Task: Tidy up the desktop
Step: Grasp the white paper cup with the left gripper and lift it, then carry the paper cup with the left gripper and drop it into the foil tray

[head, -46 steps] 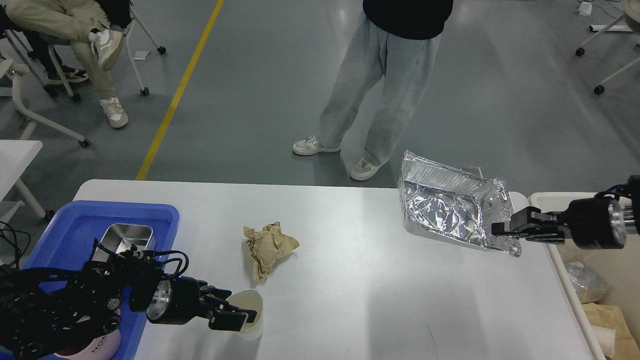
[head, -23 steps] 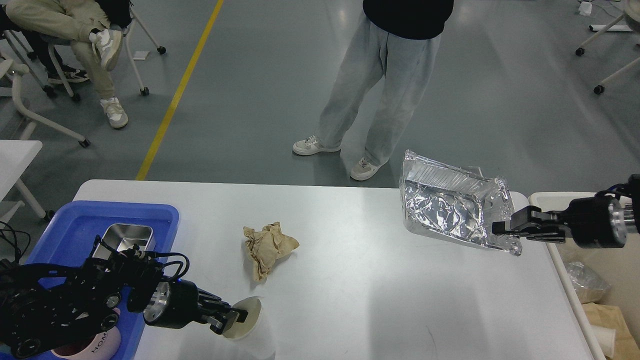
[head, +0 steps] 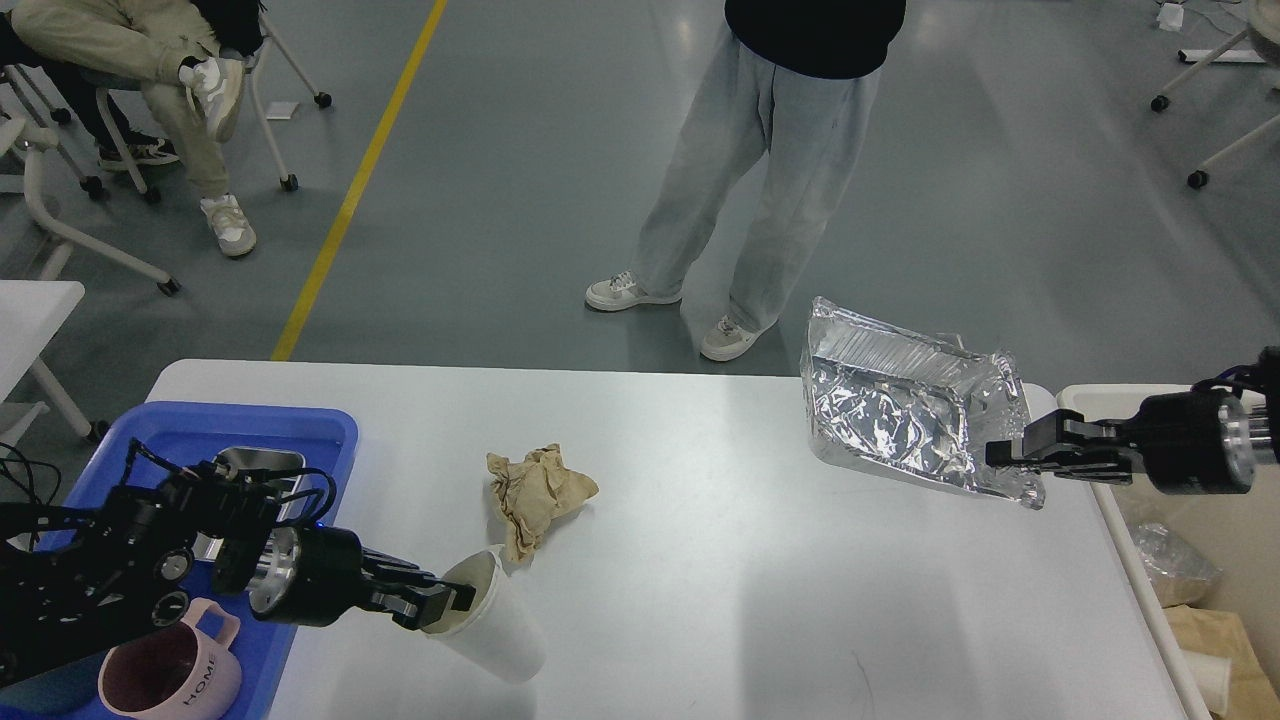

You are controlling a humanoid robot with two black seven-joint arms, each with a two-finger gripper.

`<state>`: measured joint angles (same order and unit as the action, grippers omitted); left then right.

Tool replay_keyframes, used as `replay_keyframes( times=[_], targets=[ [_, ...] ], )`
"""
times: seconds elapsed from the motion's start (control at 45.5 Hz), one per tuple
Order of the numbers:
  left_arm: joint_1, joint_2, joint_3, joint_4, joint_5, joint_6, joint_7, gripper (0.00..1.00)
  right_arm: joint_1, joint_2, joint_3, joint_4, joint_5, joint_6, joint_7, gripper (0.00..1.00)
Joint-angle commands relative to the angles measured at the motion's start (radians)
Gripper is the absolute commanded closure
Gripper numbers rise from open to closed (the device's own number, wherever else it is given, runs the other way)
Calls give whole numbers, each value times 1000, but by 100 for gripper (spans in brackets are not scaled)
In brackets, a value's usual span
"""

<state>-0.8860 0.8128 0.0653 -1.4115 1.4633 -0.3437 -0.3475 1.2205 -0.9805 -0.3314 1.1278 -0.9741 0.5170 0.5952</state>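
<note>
Since a second ago the left gripper has drawn back toward the left and lifted the white paper cup, which now tilts with its open mouth toward the arm and its base pointing right and near; a pink mug that the arm hid before now shows. The foil tray on the right has barely shifted.

The left arm comes in low from the left edge and reaches right, nearly level, over the near corner of the blue plastic tray. Its fingers are closed on the cup's rim, one inside the mouth and one outside. The pink mug stands in the near part of that tray, and a steel box lies farther back, partly behind the arm.

The right arm enters from the right edge and stretches left, level, above the right end of the desktop. The right gripper is pinched on the near right rim of the crumpled foil tray, holding it tilted with its hollow facing the viewer.

The desktop fills the near middle of the view. A crumpled brown paper lies on it left of centre, just beyond the cup. An off-white bin sits beyond the table's right edge.
</note>
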Motion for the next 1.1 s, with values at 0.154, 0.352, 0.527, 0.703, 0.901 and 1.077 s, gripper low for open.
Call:
replay_keyframes(
  times=[0.154,0.352,0.527,0.703,0.901,1.077],
  targets=[
    [-113,224,-16,-129,-75,-38,-22,98,2,10,-1,1,0,1,0,100],
    [-252,391,-16,-192,-144,-58,-53,97,2,10,-1,1,-2,1,0,100],
    [-412,451,-12,-192,-274,-112,-59,97,4,17,-1,1,-2,3,0,100],
    [-530,431,-7,-181,-389,-121,-57,96,5,39,-1,3,-3,6,0,100],
    [-590,273,-9,-107,-481,-113,-57,95,28,98,-14,7,-3,8,3,100],
    [-605,40,-21,21,-521,-104,-53,95,105,177,-109,4,0,5,6,100]
  ],
)
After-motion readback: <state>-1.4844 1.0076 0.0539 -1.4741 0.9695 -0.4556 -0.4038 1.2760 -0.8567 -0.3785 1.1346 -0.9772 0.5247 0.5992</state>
